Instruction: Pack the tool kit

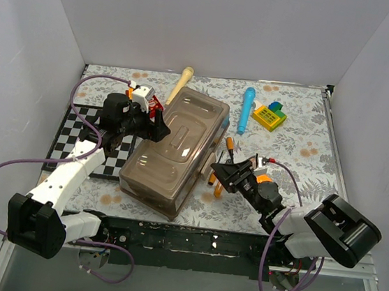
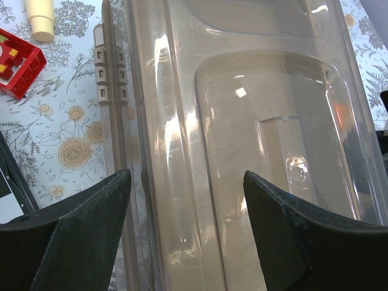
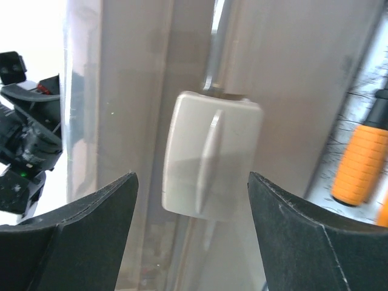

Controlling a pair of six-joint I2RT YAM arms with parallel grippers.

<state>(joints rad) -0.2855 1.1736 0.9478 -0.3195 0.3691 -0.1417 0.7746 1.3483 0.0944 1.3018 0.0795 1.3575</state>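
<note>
Toolbox [image 1: 177, 147] lies shut, askew, mid-desk [image 1: 299, 150]; screwdrivers [image 3: 361, 163] loose beside its right flank. Left tool [image 2: 187, 182] jaws apart over its top; right tool [image 3: 193, 182] jaws apart, facing latch [image 3: 212, 154]. Shell looks stiff, slick, bulky, probably light. Latch tab likely offers best purchase.

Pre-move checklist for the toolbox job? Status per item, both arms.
1. Left gripper open and holding nothing: ok. It hangs over the lid, near the hinges.
2. Right gripper open and holding nothing: ok.
3. Latch lined up between the right fingers: ok, roughly centred.
4. Latch locked or released: cannot tell.
5. Toolbox open for loading: not ok, the lid looks shut.
6. Tools inside: not ok. Orange-handled tools lie outside, beside the toolbox.
</note>
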